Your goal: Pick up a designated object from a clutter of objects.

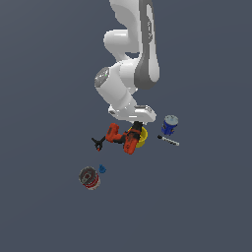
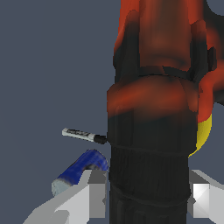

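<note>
Power drill (image 2: 151, 144) is between the jaws of gripper (image 2: 148, 197), contact cannot be told; next: keep still, clear of yellow bowl (image 1: 141, 139) at 3 o'clock.

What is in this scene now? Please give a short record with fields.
target: drill, red and black, at the gripper
gripper: gripper, fingers on both sides of the drill's black part; contact cannot be told
behind drill: yellow bowl
exterior view's right: blue can, marker
exterior view's left: black clamp, small blue piece, red-banded can
</note>
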Robot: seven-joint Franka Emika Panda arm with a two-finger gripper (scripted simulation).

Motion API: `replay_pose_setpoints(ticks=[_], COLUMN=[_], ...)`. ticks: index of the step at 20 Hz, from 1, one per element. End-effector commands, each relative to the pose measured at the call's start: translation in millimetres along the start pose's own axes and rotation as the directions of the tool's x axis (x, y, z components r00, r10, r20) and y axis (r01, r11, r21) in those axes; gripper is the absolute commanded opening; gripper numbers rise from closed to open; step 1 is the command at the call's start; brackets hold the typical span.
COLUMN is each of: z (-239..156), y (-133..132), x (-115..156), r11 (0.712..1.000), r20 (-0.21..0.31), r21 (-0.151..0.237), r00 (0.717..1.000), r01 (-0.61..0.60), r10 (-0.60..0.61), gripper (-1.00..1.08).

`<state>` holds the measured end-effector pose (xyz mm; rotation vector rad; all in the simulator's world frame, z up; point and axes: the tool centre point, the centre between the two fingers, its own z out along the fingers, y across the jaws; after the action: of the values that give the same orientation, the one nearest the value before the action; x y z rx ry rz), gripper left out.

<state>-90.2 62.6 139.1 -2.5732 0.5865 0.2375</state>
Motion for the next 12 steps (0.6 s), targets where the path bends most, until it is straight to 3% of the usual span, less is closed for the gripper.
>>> replay_pose_setpoints(ticks=[1, 12], z=[-0.2, -2.2], y=[0.4, -0.8], x=[0.4, -0.5], r11=[1.000, 1.000], r20=[-0.001, 0.000], r21=[0.000, 0.000], r00=[1.000, 1.000], r01=[-0.001, 0.000], r10=[0.001, 0.000], gripper=[-1.00, -1.00])
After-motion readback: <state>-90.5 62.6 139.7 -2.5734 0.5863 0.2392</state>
